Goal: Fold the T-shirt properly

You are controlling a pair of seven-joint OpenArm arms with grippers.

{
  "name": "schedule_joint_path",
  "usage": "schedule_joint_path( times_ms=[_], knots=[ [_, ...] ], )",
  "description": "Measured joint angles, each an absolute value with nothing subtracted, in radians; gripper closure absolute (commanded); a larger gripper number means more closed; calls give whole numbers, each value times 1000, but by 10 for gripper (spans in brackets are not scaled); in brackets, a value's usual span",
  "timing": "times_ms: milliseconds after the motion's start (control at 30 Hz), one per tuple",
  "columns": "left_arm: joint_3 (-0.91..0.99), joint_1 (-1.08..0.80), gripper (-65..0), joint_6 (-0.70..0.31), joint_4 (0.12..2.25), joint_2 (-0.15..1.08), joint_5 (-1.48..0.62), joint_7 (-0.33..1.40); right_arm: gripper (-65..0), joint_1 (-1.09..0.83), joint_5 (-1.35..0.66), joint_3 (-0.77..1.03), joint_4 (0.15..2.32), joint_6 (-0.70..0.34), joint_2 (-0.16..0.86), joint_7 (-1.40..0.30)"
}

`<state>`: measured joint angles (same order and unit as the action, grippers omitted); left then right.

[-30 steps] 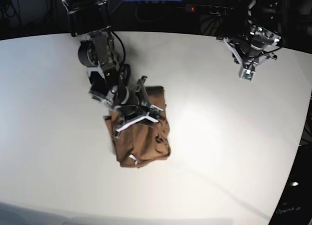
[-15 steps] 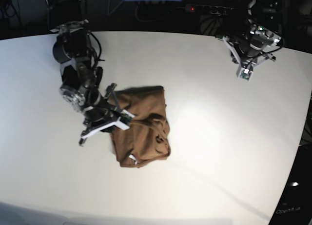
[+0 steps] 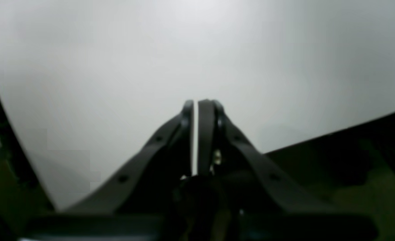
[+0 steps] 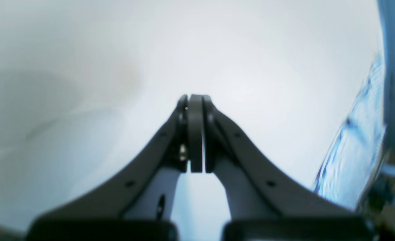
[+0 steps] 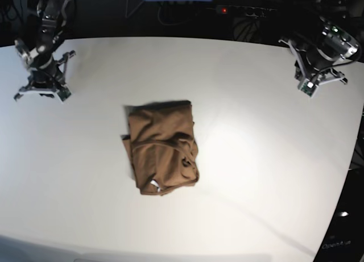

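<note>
T-shirt (image 5: 162, 146): folded compact on bench (image 5: 256, 159), slightly rumpled; task near complete. Left gripper (image 5: 307, 87), right gripper (image 5: 40, 92): pressed together, empty.

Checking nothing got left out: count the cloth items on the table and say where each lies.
1. The T-shirt lies folded in a bundle near the middle of the table, apart from both arms. Neither wrist view shows any cloth, and nothing seems hidden.

The base view looks steeply down on the whole white table (image 5: 256, 159). Each wrist view skims close above it, sharing only bare tabletop.
</note>
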<state>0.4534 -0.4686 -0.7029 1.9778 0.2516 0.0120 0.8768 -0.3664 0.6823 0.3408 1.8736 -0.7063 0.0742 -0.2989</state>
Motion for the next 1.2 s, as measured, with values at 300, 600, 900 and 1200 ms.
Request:
schedule_joint_path(
  times_ms=[300, 600, 900, 1200],
  knots=[
    [562, -485, -22, -707, 1979, 153, 246, 782, -4, -491, 687, 551, 1904, -709, -63, -143],
    [769, -474, -22, -709, 1979, -55, 602, 517, -4, -592, 681, 714, 1896, -707, -165, 25],
    [881, -491, -22, -707, 1761, -163, 804, 152, -4, -619, 570, 817, 1548, -703, -163, 184],
    [894, -469, -22, -702, 1338, -156, 970, -41, -4, -550, 572, 881, 1094, -699, -138, 347]
  ],
)
